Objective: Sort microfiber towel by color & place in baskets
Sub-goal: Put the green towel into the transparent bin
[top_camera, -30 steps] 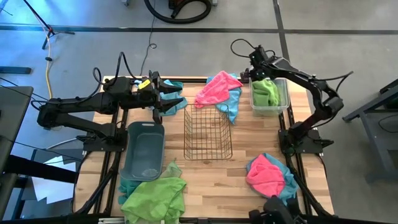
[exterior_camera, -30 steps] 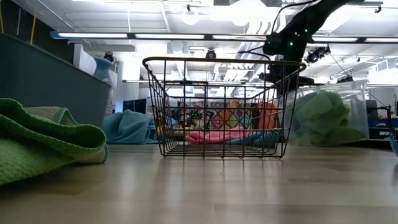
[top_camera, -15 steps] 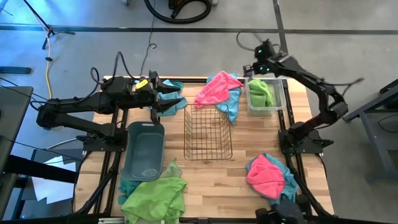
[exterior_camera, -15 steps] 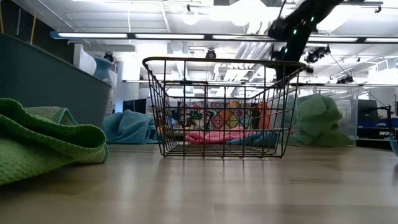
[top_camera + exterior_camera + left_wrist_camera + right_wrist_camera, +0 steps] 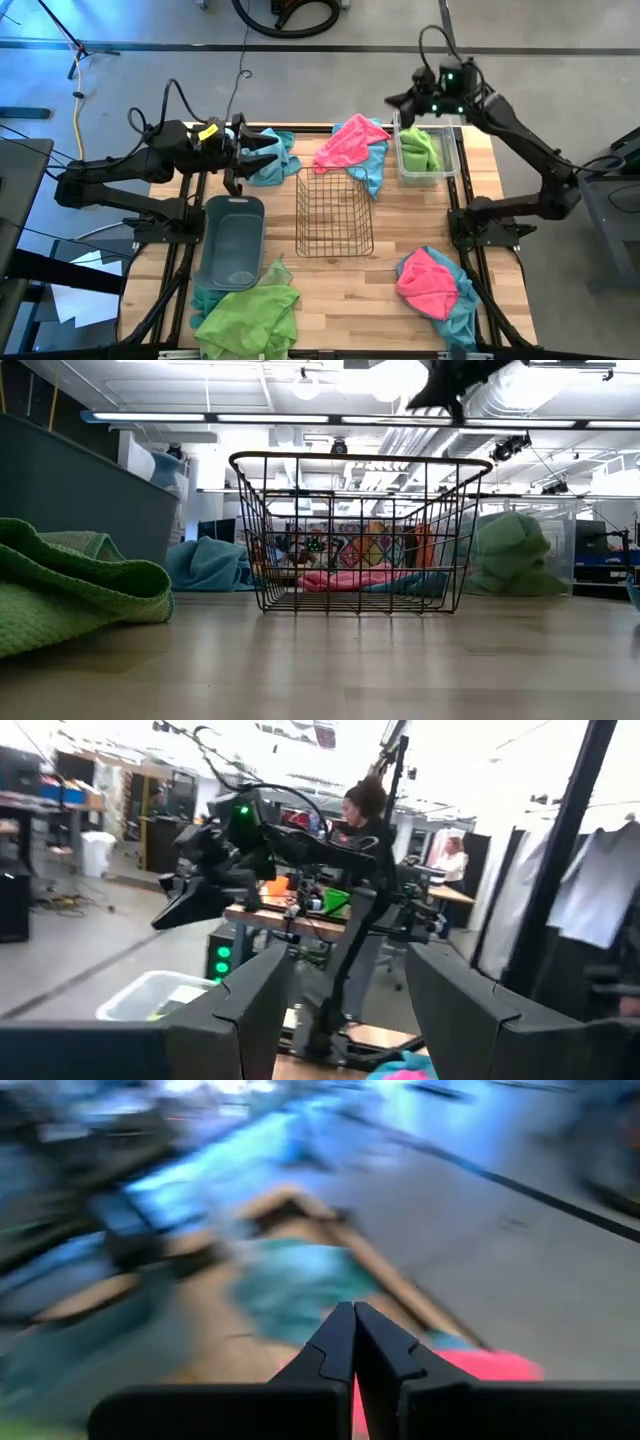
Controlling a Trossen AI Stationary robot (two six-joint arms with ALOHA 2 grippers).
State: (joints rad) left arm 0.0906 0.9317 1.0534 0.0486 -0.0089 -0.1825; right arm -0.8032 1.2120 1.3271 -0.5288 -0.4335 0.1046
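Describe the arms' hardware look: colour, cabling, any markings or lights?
Both arms are black, jointed, with loose black cables looping off them. The left gripper has a yellow tag behind it on the wrist; the right gripper has green lights glowing on its wrist. Its fingers are matte black, angular.

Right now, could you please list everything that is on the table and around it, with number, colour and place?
clear bin: one, far right corner, holds a green towel
wire basket: one, copper, table middle, nothing in it
grey-blue tub: one, left of the wire basket
pink-and-teal towel pile: one, far middle
teal towel: one, far left, under the left tool
pink-and-teal pile: one, near right
green towel on teal: one pile, near left
left tool: open, over the teal towel
right tool: shut, raised beyond the clear bin
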